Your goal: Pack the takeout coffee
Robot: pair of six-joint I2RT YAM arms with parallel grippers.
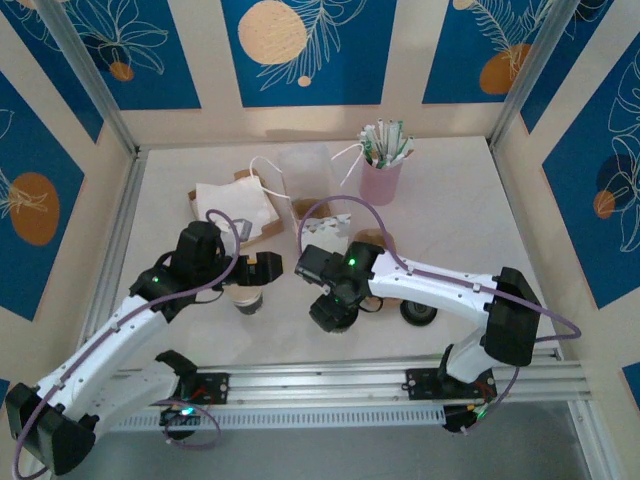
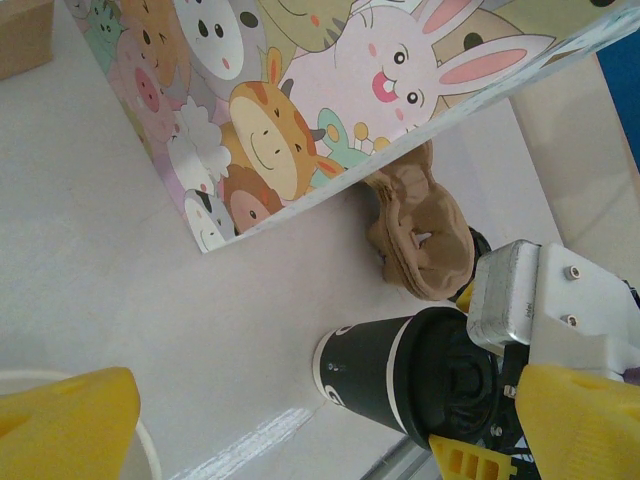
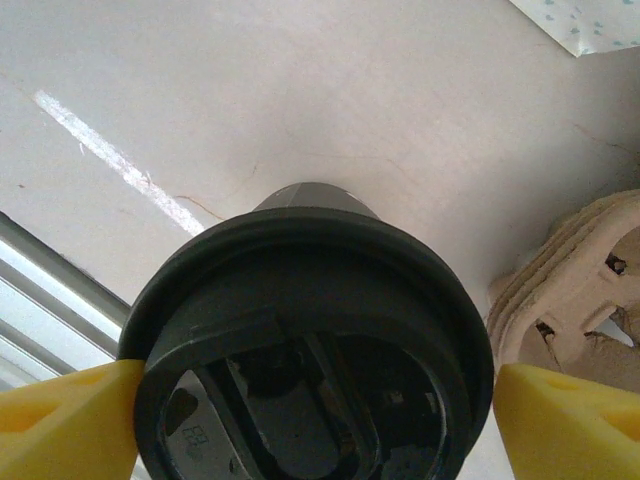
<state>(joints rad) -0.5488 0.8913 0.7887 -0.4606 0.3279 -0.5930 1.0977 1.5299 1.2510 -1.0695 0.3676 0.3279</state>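
**One lidded coffee in the right tool's grip, near centre of the desk**

One desk (image 1: 450, 215) is carrying everything. One animal-print bag (image 2: 280, 130) is sitting toward the far middle. A stack of brown cup carriers (image 2: 420, 240), too layered to count, is lying just beside the coffee, between it and the bag. One pink cup of sticks (image 1: 381, 178) is standing far right, well apart.

One takeout coffee (image 2: 375, 370) is sitting near centre, and the right tool (image 3: 318, 400) is gripping its black lid, with a fingertip touching the rim on each side. One lidless cup (image 1: 247, 298) is standing just to its left, with the left tool (image 1: 252, 275) gaping wide above it. One loose black lid (image 1: 418, 313) is lying to the right.
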